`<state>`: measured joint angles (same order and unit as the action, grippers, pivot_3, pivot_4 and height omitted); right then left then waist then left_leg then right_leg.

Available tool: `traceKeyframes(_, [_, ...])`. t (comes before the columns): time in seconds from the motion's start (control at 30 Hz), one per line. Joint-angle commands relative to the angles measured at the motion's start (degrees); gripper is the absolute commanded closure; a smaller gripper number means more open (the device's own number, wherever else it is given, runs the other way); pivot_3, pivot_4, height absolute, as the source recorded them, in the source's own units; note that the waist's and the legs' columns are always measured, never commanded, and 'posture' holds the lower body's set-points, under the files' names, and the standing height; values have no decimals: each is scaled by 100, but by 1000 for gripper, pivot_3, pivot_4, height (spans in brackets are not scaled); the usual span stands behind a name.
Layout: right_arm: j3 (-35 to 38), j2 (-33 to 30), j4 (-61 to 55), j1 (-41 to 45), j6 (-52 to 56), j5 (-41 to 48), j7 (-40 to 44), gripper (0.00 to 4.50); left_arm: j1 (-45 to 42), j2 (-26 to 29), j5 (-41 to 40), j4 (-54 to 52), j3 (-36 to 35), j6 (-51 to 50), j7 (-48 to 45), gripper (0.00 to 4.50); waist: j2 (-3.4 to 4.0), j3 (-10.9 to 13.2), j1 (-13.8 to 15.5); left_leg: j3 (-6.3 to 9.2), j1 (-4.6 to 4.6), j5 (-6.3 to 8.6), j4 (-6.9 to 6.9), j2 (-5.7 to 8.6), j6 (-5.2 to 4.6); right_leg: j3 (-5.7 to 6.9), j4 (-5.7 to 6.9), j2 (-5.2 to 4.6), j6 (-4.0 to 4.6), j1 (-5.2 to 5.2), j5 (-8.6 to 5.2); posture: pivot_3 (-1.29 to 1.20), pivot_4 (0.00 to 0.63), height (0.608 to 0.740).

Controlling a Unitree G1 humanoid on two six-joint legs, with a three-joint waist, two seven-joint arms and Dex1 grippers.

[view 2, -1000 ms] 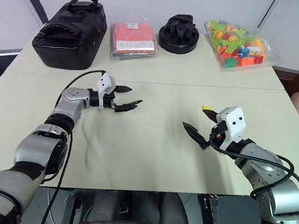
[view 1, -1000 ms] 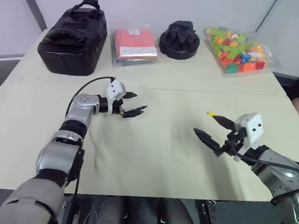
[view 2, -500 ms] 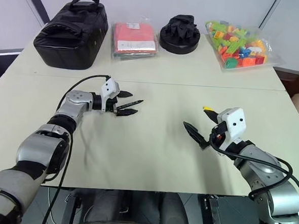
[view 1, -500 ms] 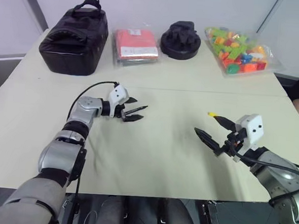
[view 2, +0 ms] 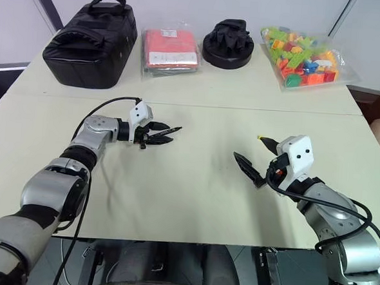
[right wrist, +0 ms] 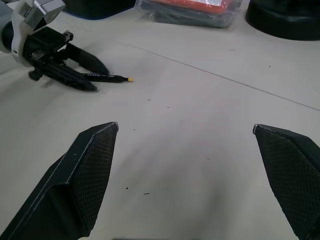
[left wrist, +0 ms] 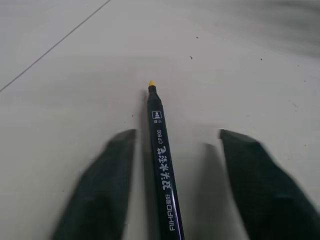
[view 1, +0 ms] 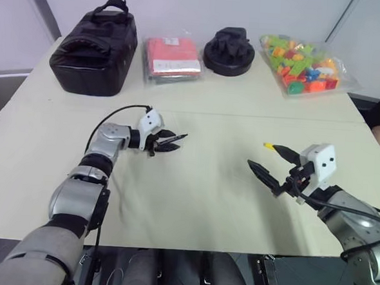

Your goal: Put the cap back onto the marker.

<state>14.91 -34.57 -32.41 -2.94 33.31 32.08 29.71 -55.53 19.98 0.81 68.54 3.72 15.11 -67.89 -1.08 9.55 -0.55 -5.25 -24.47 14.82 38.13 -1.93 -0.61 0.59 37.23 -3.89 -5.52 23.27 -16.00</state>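
Now marker [left wrist: 161, 165] between left end effector [left wrist: 176, 187] fingers.

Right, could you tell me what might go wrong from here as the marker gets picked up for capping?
1. The marker lies off-centre between the fingers of the left gripper, close to one of them; closing could roll it across the table or clamp it skewed.
2. The cap is tiny and sits right by the far finger of the open right gripper; a small move might flick it away.
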Motion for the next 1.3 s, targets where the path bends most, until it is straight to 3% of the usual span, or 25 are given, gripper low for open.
traceKeyframes(0.03, [63, 36, -95, 76, -151, -7, -4, 0, 72, 40, 94, -84, 59, 4, 8, 4169, 0, 0, 0, 0, 0, 0, 0, 0, 0, 0, 0, 0, 0, 0, 0, 0, 150, 740])
traceKeyframes(0.07, [64, 35, -89, 80, -155, -8, -1, 0, 75, 42, 94, -90, 57, 5, 15, 4446, 0, 0, 1, 0, 0, 0, 1, 0, 0, 0, 0, 0, 0, 0, 0, 0, 150, 740])
traceKeyframes(0.3, [54, 36, 9, 92, -229, -54, 31, 0, 109, 94, 125, -166, 59, 115, 60, 4446, 0, 0, 0, 1, 0, 0, 1, -1, 0, 0, 1, 1, 0, 0, 0, 0, 150, 740])
traceKeyframes(0.47, [254, -119, 818, 378, -798, -425, 189, 0, -5, 122, 15, -337, -39, 357, -61, 4446, 0, 0, -3, 0, 0, 0, 4, 2, 0, 0, 2, 4, 0, 0, 0, 0, 150, 740])
traceKeyframes(0.6, [251, -464, 2214, 802, -1535, -726, 874, 0, -201, 150, -171, -633, -113, 452, -420, 4446, 0, 0, 9, -2, -1, 0, 6, 4, 0, -1, 1, 6, -1, -1, 1, 0, 150, 740])
traceKeyframes(0.7, [-147, -746, 3794, 1441, -2296, -1067, 1789, 0, -203, 288, -110, -1155, 99, 828, -848, 4446, 0, 0, -7, -4, 0, 0, 8, 5, 0, -4, 1, 8, -3, -3, 2, 0, 150, 740])
traceKeyframes(0.83, [-527, -849, 5400, 2351, -3019, -1469, 2468, 0, 49, 424, -437, -2148, 121, 581, -1398, 4446, 6, -2, -36, -11, 4, -1, 6, 2, 1, -12, 1, 16, -3, -1, 2, 0, 150, 740])
traceKeyframes(1.13, [-975, -687, 8043, 3861, -3734, -2017, 3189, 0, 1109, 807, -1073, -4411, 26, -912, -1245, 4446, 12, -2, -41, -27, 7, -4, 8, -9, 6, -28, 7, 20, -3, 6, 3, 0, 150, 740])
traceKeyframes(1.3, [-1097, -596, 8917, 4311, -3940, -2258, 3457, 0, 1542, 1126, -1072, -5040, 76, -1335, -1037, 4446, 13, -2, -23, -28, 7, -5, 8, -18, 7, -29, 8, 18, -3, 6, 2, 0, 150, 740])
